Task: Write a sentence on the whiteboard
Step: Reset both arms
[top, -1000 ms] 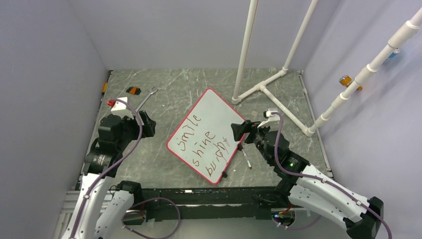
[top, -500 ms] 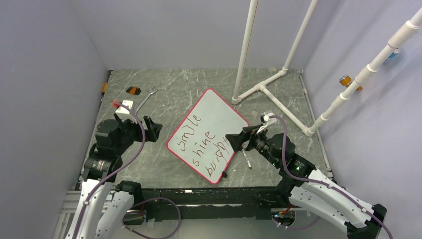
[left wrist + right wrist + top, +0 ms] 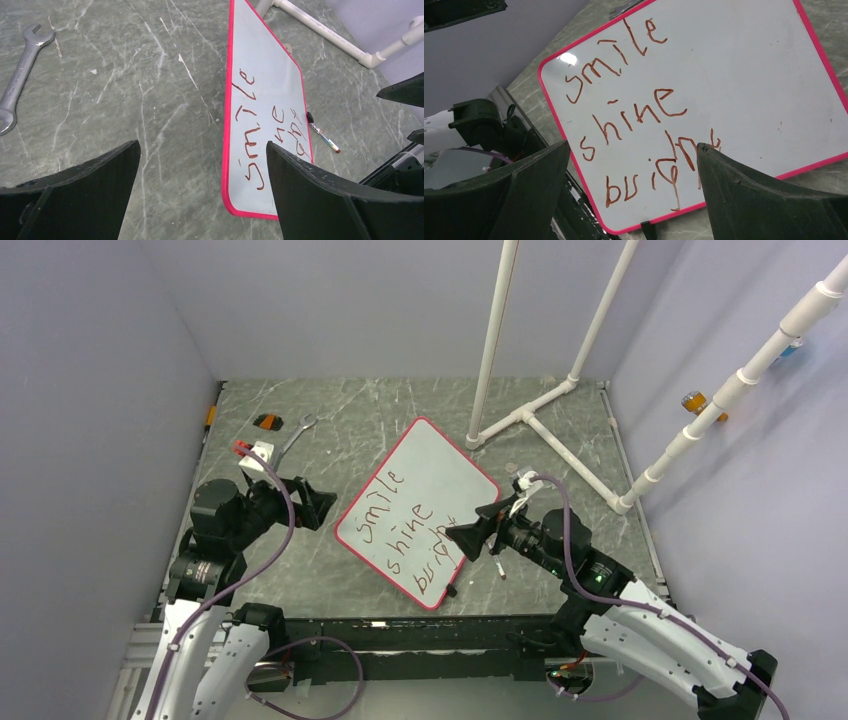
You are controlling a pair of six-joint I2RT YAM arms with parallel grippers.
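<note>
Red-rimmed whiteboard (image 3: 418, 502) flat at table (image 3: 380, 420) centre, sentence (image 3: 412, 530) looks complete, three lines. Left gripper (image 3: 318, 504) at board's 9 o'clock, right gripper (image 3: 473, 528) at 4 o'clock; both jaws wide, empty. Risk: right gripper close by last word, stray sweep could smear ink.

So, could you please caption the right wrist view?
Open right gripper facing the whiteboard, the sentence reading smile, shine, then a scrawl.

Whiteboard (image 3: 744, 75), sentence (image 3: 640, 116) "smile shine", third word perhaps "bright", right pincer (image 3: 633, 145) spread wide
</note>
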